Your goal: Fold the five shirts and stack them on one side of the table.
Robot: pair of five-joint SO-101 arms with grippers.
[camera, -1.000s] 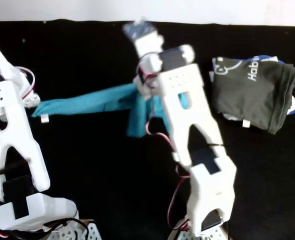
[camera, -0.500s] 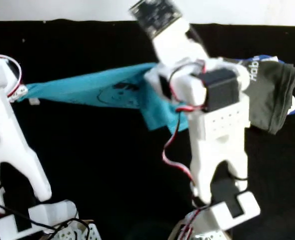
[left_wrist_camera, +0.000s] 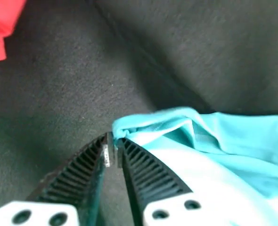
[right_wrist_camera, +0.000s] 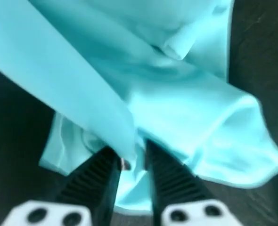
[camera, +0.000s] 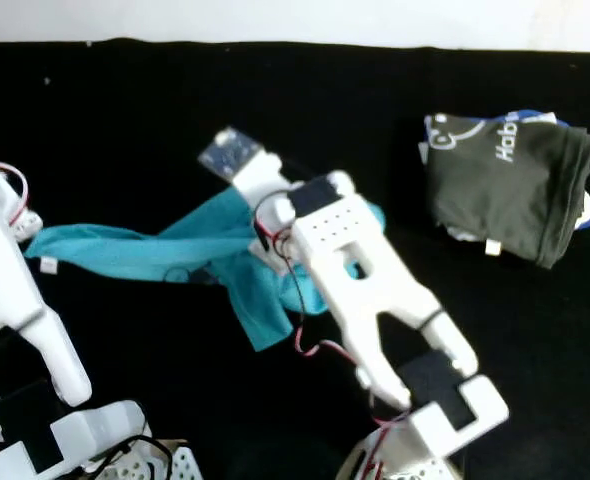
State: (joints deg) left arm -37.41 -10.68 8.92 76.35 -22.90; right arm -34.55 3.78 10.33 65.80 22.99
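The left pincer [left_wrist_camera: 113,141] was clamped on one edge of the crumpled teal cotton shirt [camera: 165,255]. The right pincer [right_wrist_camera: 128,157] was opening to let go of a fold nearer the shirt's middle. The shirt stretched between them over the black desk [camera: 125,120]. Farther back on the right, well apart, a folded dark grey printed shirt [camera: 505,185] was laid atop other folded cloth.

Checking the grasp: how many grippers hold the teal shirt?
1. The left gripper pinches one end of the teal shirt; the right gripper is letting go of a fold near its middle.
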